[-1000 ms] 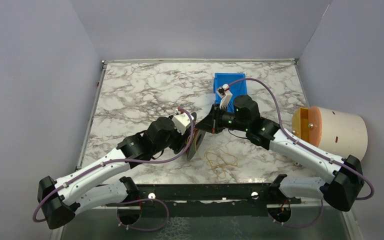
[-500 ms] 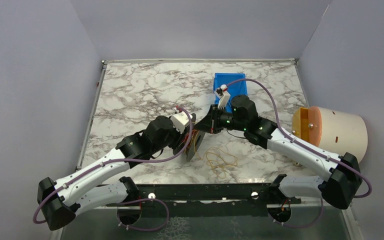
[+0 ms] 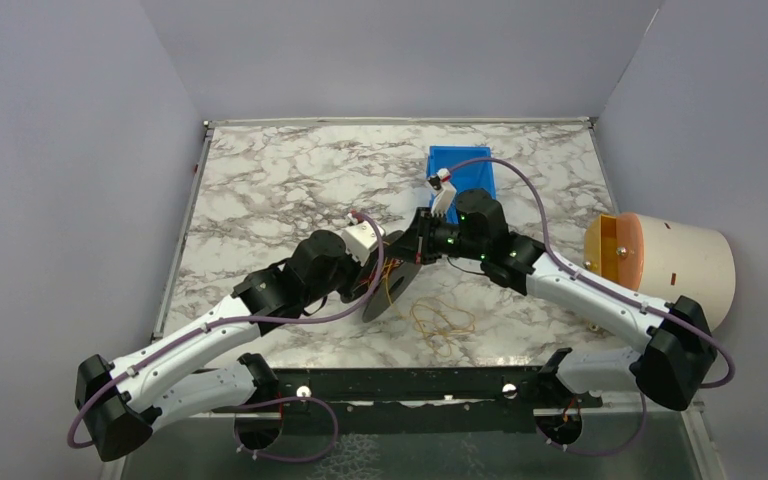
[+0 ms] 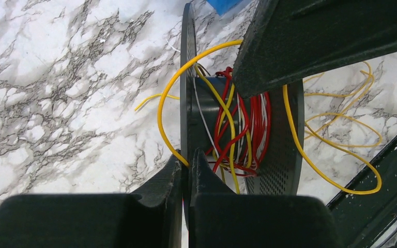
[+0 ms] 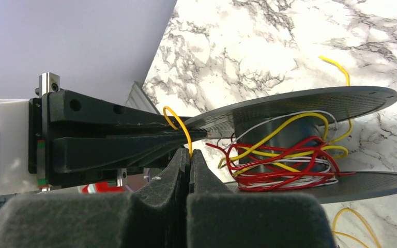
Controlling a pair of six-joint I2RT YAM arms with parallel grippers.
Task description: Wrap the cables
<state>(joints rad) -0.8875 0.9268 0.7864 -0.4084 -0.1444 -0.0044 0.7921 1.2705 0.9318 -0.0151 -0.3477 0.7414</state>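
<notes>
Yellow cable (image 3: 442, 322) lies in loose loops low in the middle of the top view, so most of it looks left to wind. Just beyond, the left gripper (image 4: 187, 160) clamps a flange of the black spool (image 3: 388, 296), red and white cables (image 4: 253, 129) already on its core; the right gripper (image 5: 188, 155) pinches that cable there. Farther back sits a blue tray (image 3: 462, 168).

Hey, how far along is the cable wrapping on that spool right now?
Done: the red and white cables sit wound on the spool. In hand: the left gripper clamps the spool's flange, and the right gripper pinches the yellow cable, which has a few turns on. Left: loose yellow loops lie on the table, so a good part remains to wind.
</notes>
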